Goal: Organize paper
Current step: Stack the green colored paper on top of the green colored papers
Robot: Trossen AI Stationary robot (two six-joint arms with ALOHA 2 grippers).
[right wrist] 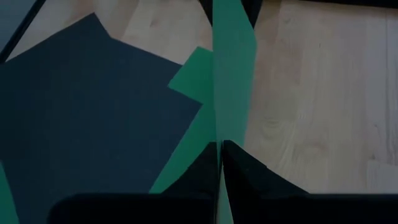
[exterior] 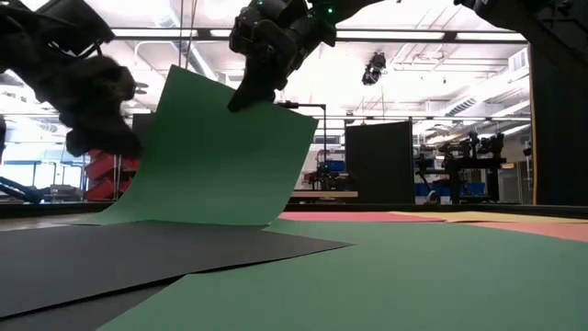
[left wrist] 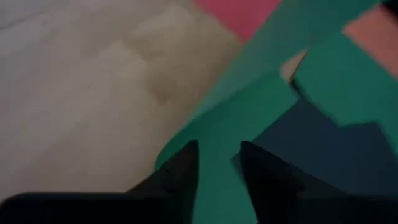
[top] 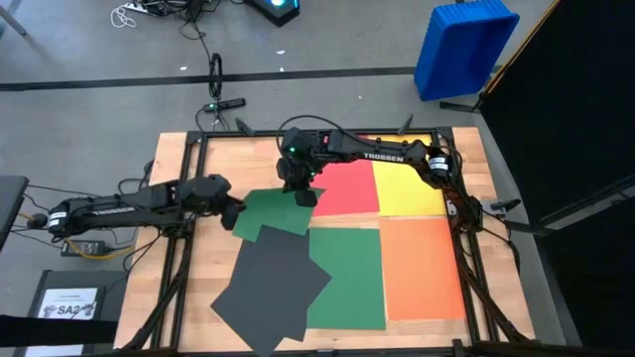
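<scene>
I have the right gripper [top: 305, 196] pinched shut on the far edge of a thin matte green paper sheet [top: 273, 213], and my right wrist camera shows its two dark fingers [right wrist: 249, 171] meeting with the green edge squeezed between them. From table height that sheet stands lifted and curved, its near edge tucked under the dark grey paper sheets [top: 273, 288]. My left gripper [top: 236, 211] is at the sheet's left edge; its fingers [left wrist: 264, 168] stand slightly apart with the green edge running between them, and I cannot tell whether they touch it.

The rest of the paper lies flat on the wooden table [top: 174, 218]: a red sheet [top: 347, 188] and a yellow sheet [top: 409, 188] at the far side, a larger green sheet [top: 352, 283] and an orange sheet [top: 422, 268] nearer.

I can read "TROSSEN" in white on the right arm [top: 382, 156], and "SA2" on a small white printed sheet [top: 69, 302] off the table's left corner.
</scene>
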